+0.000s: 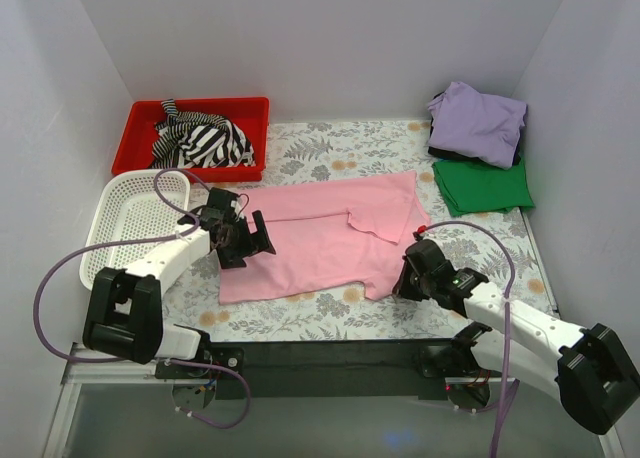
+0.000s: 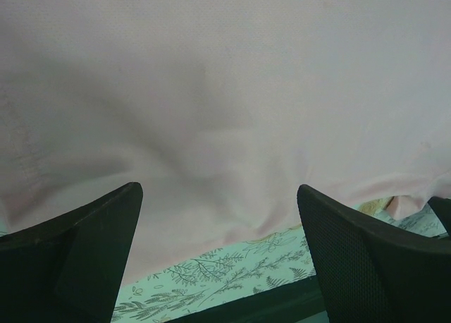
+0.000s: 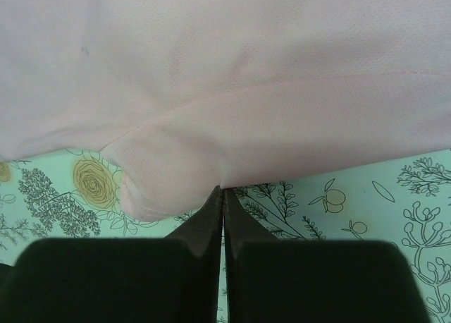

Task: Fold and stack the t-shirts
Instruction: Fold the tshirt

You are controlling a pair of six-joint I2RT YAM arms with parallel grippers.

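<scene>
Top: pink t-shirt (image 1: 320, 243) lies flat mid-table, left gripper (image 1: 255, 240) at its left edge, right gripper (image 1: 405, 278) at its near-right corner; lavender t-shirt (image 1: 478, 121) overlaps green t-shirt (image 1: 485, 185) far right. Left wrist: fingers (image 2: 91, 245) spread wide, nothing between, cloth fills the frame. Right wrist: jaws pressed together at the hem, can't tell if fabric is pinched.

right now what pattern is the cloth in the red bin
The cloth is black-and-white striped; top external view.
</scene>
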